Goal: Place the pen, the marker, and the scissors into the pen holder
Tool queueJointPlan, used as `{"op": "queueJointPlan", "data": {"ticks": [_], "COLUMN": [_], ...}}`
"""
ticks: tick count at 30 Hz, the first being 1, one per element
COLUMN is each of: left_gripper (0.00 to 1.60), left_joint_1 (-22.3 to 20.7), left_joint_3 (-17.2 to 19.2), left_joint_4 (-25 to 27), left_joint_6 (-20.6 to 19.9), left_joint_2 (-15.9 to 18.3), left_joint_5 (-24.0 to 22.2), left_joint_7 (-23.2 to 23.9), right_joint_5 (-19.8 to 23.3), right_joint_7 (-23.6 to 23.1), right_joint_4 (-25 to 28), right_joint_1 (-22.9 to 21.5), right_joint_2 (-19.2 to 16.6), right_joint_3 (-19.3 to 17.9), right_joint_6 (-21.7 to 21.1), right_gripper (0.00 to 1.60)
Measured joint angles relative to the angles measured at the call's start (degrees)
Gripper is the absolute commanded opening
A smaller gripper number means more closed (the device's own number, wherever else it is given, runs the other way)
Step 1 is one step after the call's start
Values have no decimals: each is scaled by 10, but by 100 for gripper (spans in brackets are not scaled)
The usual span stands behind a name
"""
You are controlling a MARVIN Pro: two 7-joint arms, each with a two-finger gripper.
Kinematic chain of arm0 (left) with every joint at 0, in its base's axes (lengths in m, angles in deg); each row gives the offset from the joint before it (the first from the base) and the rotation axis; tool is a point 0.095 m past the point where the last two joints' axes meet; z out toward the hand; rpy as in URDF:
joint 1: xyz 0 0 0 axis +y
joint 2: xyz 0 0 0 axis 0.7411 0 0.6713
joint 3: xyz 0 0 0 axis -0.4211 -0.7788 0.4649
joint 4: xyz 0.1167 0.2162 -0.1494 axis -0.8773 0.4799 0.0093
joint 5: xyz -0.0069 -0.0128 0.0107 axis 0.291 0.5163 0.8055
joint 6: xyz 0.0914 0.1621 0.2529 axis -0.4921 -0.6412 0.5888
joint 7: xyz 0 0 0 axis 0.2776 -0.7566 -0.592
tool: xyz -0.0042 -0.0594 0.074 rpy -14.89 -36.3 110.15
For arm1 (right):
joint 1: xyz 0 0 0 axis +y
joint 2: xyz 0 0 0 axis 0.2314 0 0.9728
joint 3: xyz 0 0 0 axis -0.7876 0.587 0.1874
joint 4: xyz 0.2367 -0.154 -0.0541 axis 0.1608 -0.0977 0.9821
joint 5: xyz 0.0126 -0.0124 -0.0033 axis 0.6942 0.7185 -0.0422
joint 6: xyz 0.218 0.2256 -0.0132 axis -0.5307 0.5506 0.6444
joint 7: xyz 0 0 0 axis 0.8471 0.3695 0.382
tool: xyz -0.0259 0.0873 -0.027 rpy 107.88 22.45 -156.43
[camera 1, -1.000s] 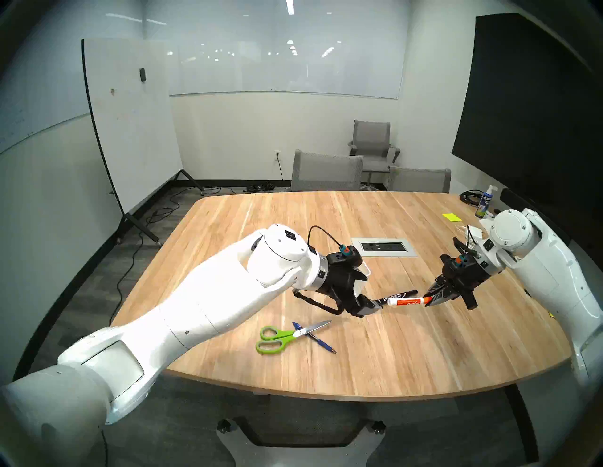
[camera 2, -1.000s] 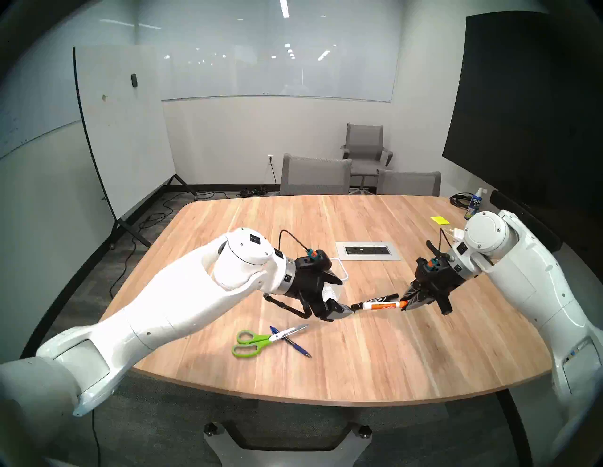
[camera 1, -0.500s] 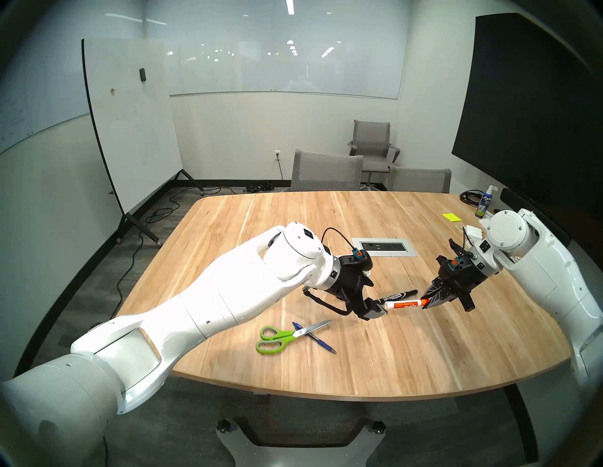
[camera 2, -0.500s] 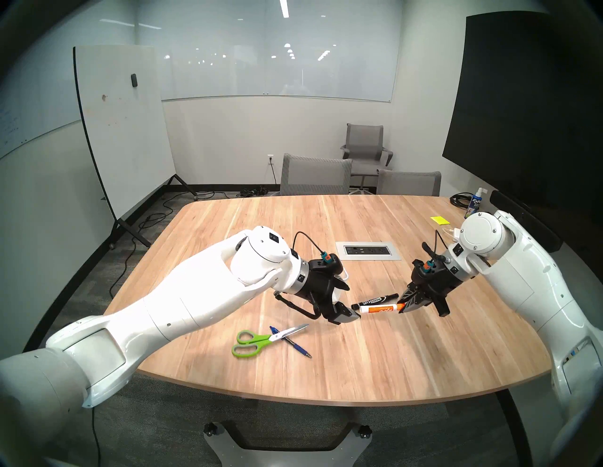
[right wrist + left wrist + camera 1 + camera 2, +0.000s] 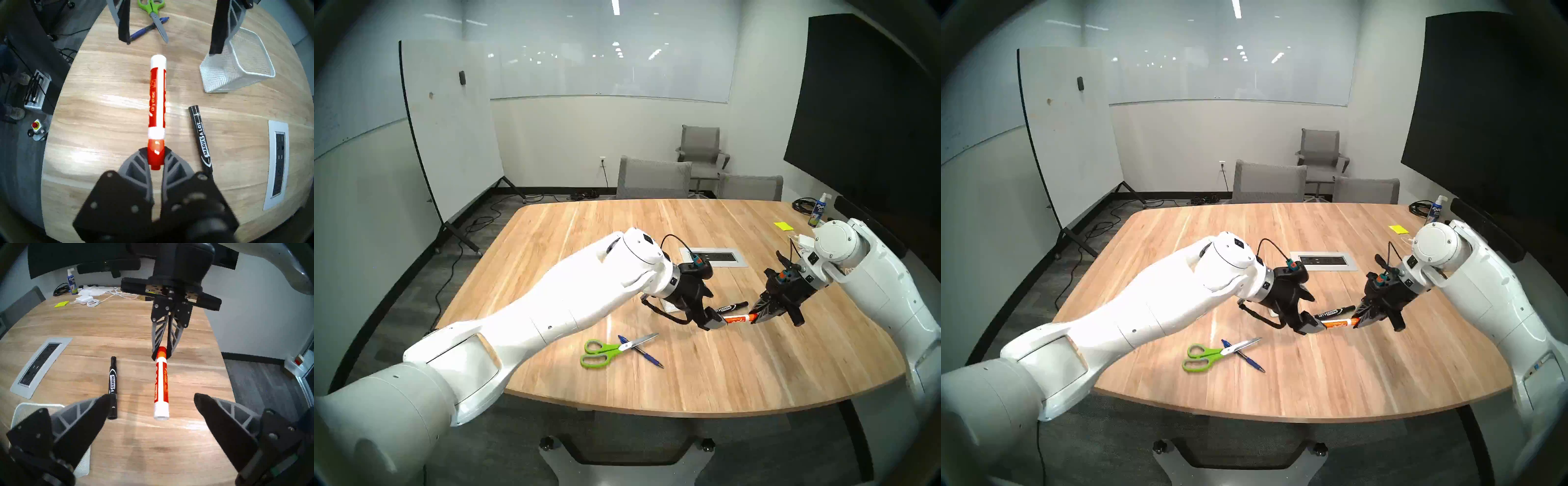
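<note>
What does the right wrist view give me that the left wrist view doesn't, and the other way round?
Only the right wrist view shows the scissors crossing the pen, plus the pen holder whole, open mouth included. Only the left wrist view shows the spray bottle, the yellow sticky notes and the white charger at the table's far end; of the holder it catches just a corner. Both share the orange marker clamped at its cap end in the right claw, the open left claw either side of its free end, and the black marker lying alongside.
</note>
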Motion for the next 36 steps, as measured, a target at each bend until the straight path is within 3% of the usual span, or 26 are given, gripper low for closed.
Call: {"op": "queueJointPlan", "data": {"ticks": [6,14,36], "left_gripper": [160,160,160], "left_joint_1": [-6,-10,-12], "left_joint_3": [-6,-13,-18], "left_joint_4": [-23,-42,-48], "left_joint_6": [6,14,25], "left_joint_2": [-18,-32,-43], "left_joint_5": [0,0,0], "left_joint_7": [8,19,34], "right_joint_5": [9,45,119], "right_joint_7": [0,0,0], "right_joint_4": [17,48,78], "right_joint_1": [-4,-8,3], "right_joint_2": [-7,-47,-135], "right_joint_3": [-3,-16,-13], "right_joint_6": [-8,-20,-3], "right_gripper": [0,0,0]}}
